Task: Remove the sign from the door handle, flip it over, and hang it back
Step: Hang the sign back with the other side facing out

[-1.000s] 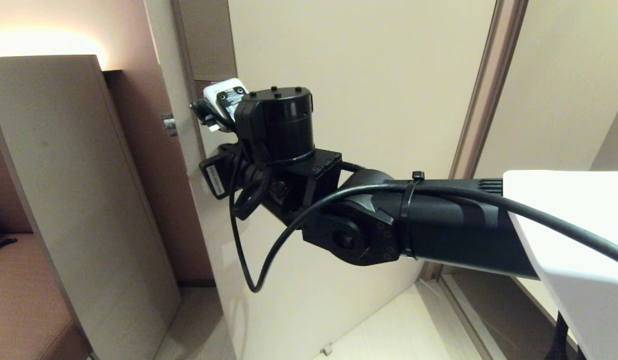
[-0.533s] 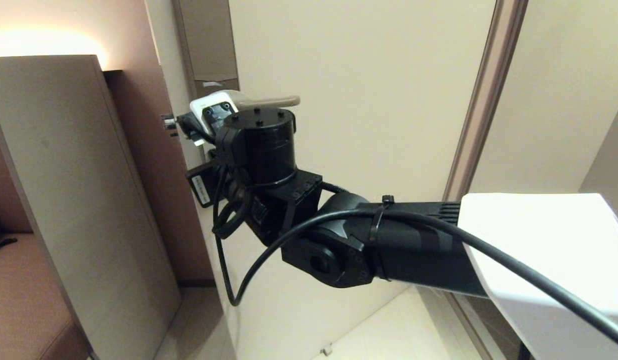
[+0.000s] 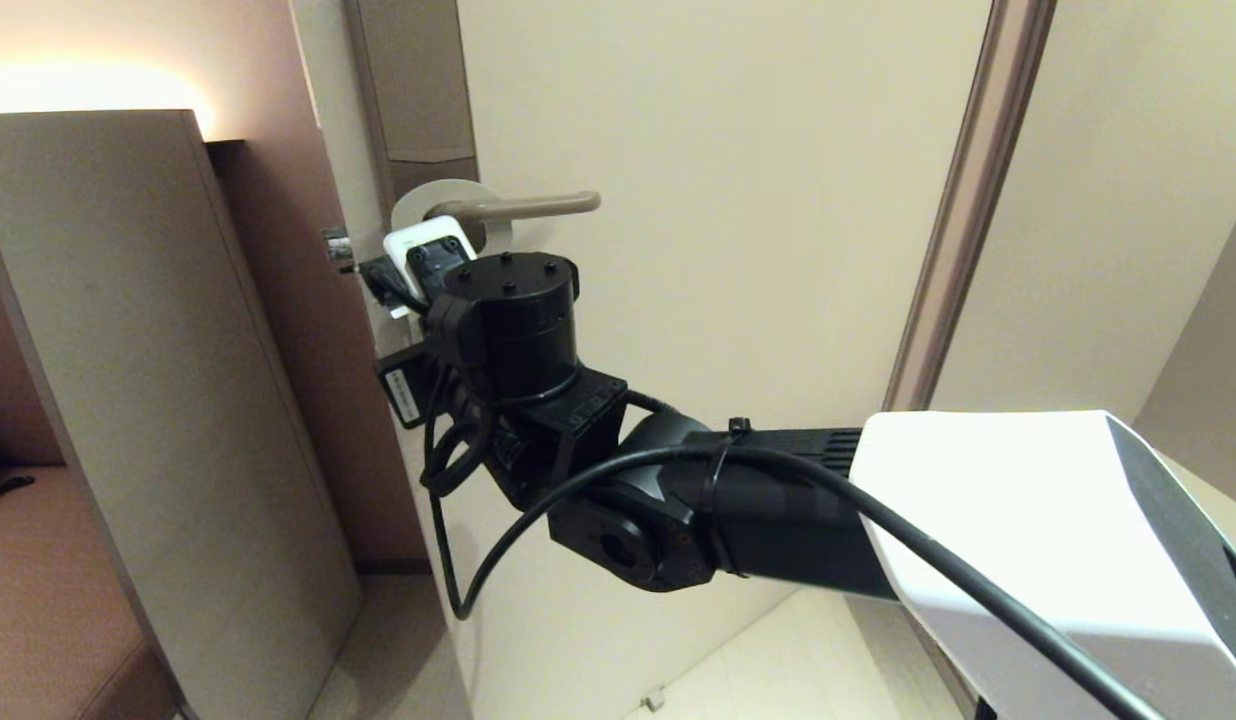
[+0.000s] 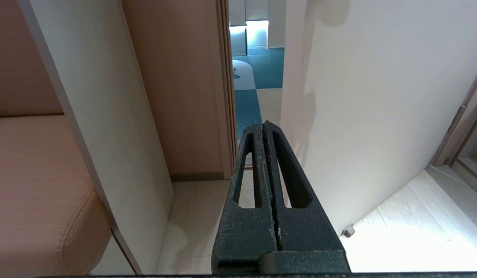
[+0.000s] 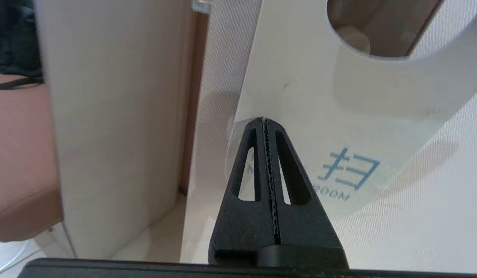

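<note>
sign [image 5: 331,127]: hangs on the door handle [image 3: 523,207], white MAKE UP ROOM face out, flat against the door [image 3: 738,200]
right gripper [image 5: 265,125]: fingers pressed together, nothing between them — tip just in front of the sign's lower half
left gripper [image 4: 264,129]: closed and empty, parked low, aimed straight ahead
risk: closed fingers can't take the card; a push would swing it on the lever or slide it off the end — needs opening first
</note>
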Motion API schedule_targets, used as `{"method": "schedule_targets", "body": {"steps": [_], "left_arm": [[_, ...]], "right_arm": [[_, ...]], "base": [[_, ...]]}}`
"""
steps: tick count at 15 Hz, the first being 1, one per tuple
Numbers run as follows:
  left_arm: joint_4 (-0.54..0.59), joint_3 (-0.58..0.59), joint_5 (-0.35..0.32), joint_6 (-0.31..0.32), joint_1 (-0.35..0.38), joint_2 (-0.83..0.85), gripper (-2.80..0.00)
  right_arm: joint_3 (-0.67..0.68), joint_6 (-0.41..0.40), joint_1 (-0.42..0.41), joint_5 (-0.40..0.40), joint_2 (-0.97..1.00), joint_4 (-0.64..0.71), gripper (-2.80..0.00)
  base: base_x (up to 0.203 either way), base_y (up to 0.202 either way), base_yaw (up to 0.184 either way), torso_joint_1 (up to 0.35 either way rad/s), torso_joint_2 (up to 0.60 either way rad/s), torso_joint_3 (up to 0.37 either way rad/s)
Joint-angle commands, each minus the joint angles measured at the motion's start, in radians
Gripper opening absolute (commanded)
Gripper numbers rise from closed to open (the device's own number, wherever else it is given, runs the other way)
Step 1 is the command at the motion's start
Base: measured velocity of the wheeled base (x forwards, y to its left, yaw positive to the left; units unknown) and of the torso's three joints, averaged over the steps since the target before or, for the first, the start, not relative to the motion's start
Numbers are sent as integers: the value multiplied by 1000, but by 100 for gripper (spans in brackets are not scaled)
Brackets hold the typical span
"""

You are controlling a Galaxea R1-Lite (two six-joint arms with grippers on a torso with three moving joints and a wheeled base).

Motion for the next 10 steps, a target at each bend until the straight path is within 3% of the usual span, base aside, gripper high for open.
{"method": "schedule_targets", "body": {"steps": [1, 10], "left_arm": [[0, 0, 0, 0, 0, 1, -280], [0, 0, 0, 0, 0, 1, -280]], "right_arm": [[0, -1, 2, -23, 7, -2, -280], [25, -8, 8, -82, -71, 14, -280]], "base": [[0, 0, 0, 0, 0, 0], [0, 0, 0, 0, 0, 0]]}}
